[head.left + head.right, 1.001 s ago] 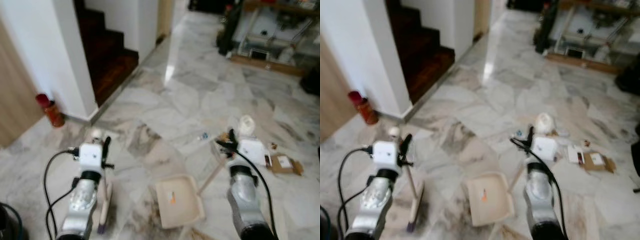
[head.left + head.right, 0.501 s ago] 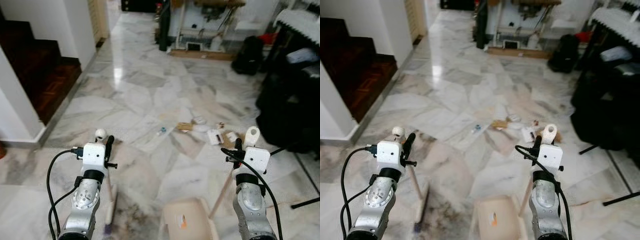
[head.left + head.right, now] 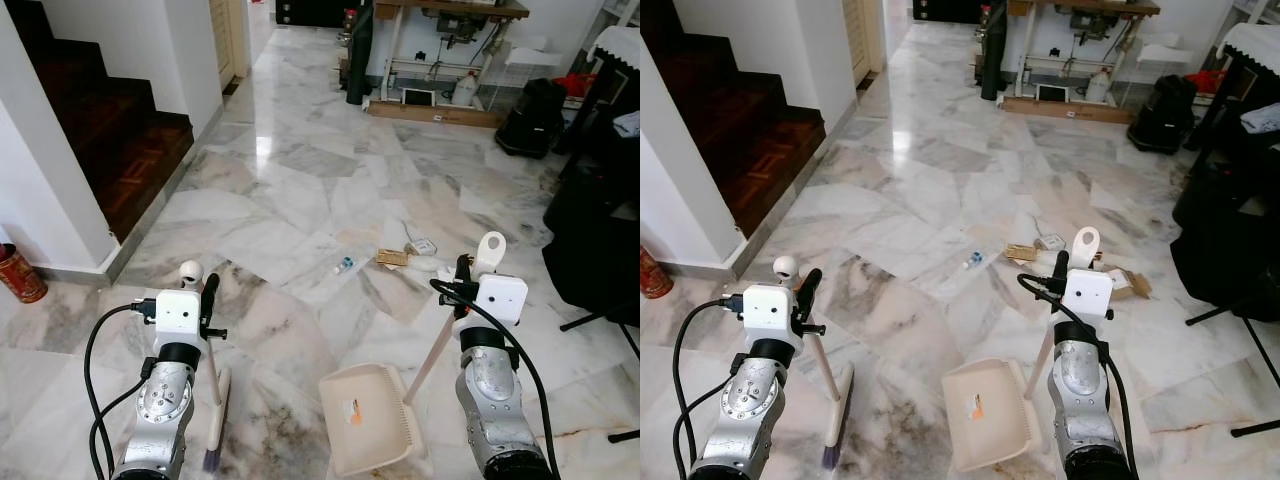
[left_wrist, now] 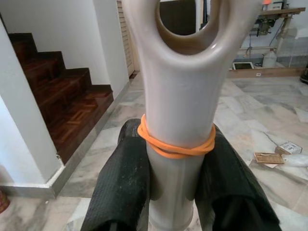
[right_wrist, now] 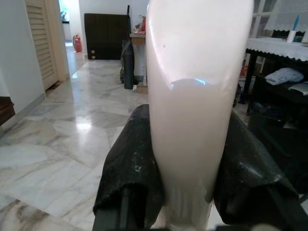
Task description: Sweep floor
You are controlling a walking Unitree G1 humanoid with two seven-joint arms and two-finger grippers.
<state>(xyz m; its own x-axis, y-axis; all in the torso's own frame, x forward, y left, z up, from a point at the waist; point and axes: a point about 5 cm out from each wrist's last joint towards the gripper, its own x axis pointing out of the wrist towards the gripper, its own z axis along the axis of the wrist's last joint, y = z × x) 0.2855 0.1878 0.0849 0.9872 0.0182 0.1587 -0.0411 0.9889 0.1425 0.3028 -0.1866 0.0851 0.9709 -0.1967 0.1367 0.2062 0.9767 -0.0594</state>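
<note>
Gripping one broom (image 3: 215, 400) and one dustpan (image 3: 370, 415), two hands (image 4: 175, 178) (image 5: 180, 168).

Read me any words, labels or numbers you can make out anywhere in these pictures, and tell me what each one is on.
No text can be read.
Orange mark inside the cream plastic dustpan: too small to tell.
Flat brown cardboard scrap on the marble floor: print, if any, too blurred.
Small white box beside it: nothing legible.
Red cylinder by the white wall: markings too blurred.
</note>
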